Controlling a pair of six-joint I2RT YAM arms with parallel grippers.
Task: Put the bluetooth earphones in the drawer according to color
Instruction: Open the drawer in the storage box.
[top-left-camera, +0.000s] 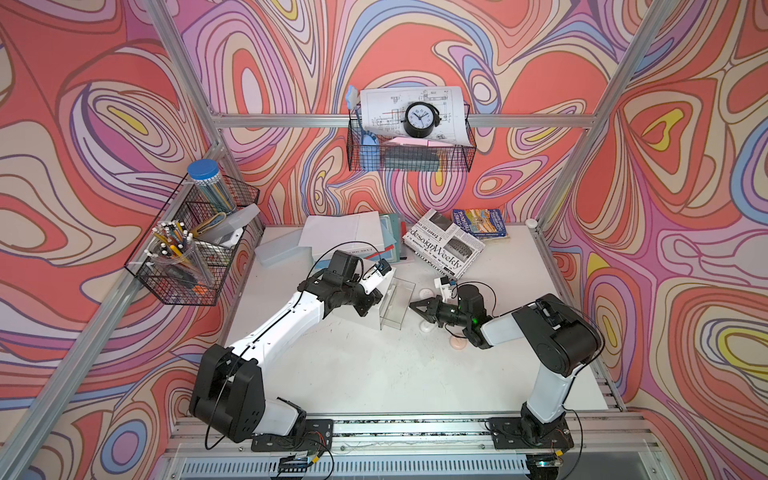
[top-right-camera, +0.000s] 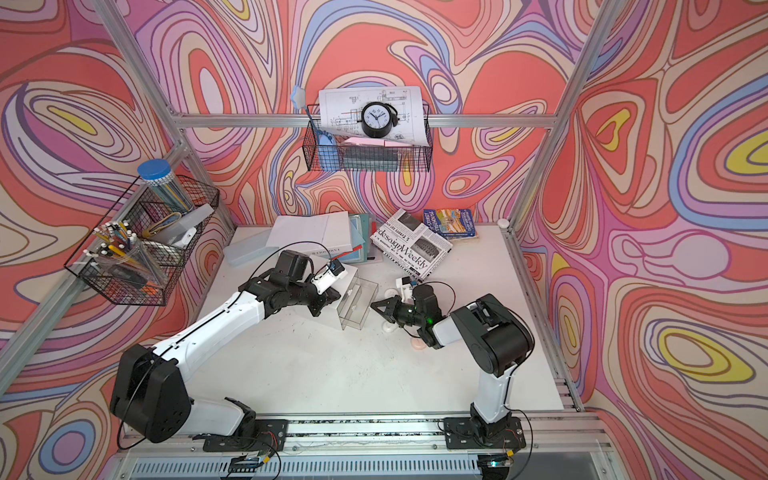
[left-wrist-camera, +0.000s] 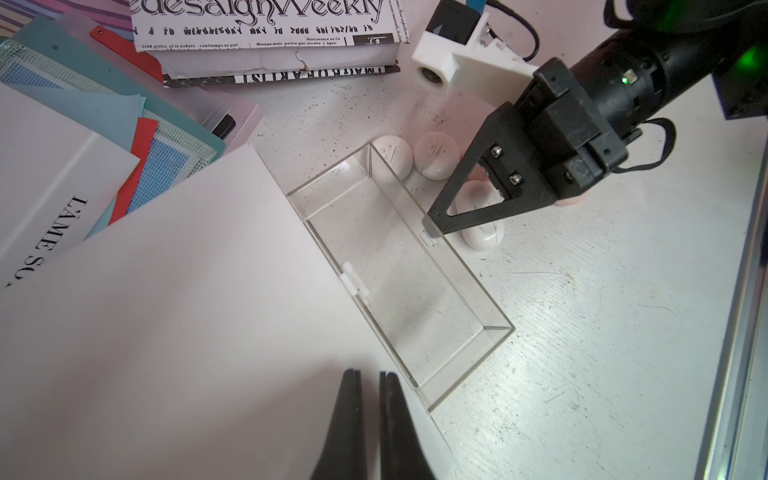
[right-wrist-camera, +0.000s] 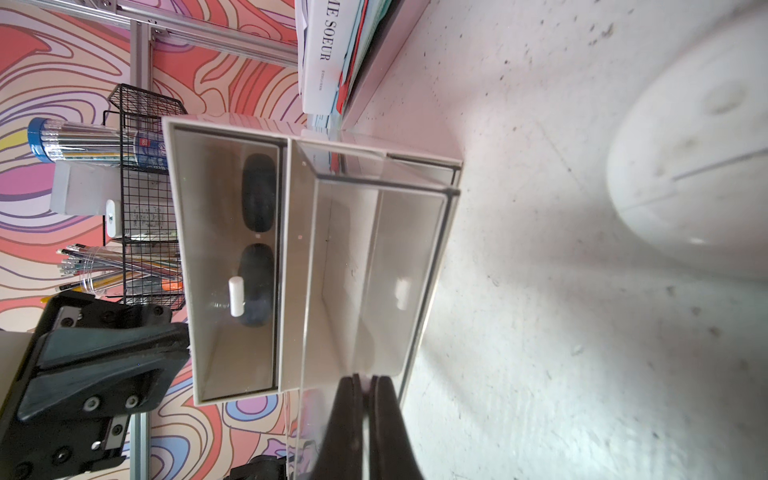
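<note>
The drawer (top-left-camera: 397, 305) is a white cabinet with its clear lower tray (left-wrist-camera: 399, 270) pulled out and bare inside. The shut upper tray holds two black earphones (right-wrist-camera: 257, 191). Three white earphones (left-wrist-camera: 436, 153) lie on the table beside the tray, and a beige-pink one (top-left-camera: 457, 343) lies under my right arm. My left gripper (left-wrist-camera: 370, 374) is shut and holds nothing; it hangs over the cabinet's white top (left-wrist-camera: 187, 311). My right gripper (left-wrist-camera: 432, 224) is shut, holds nothing, and its tips stand at the tray's clear front close to the white knob (right-wrist-camera: 402, 293).
A newspaper-print book (top-left-camera: 444, 249), a blue book (top-left-camera: 480, 222), a pile of folders under a white book (top-left-camera: 345, 230) and a frosted pencil box (top-left-camera: 282, 249) crowd the table's back. Wire baskets hang on the left frame (top-left-camera: 191, 245) and the back rail (top-left-camera: 409, 141).
</note>
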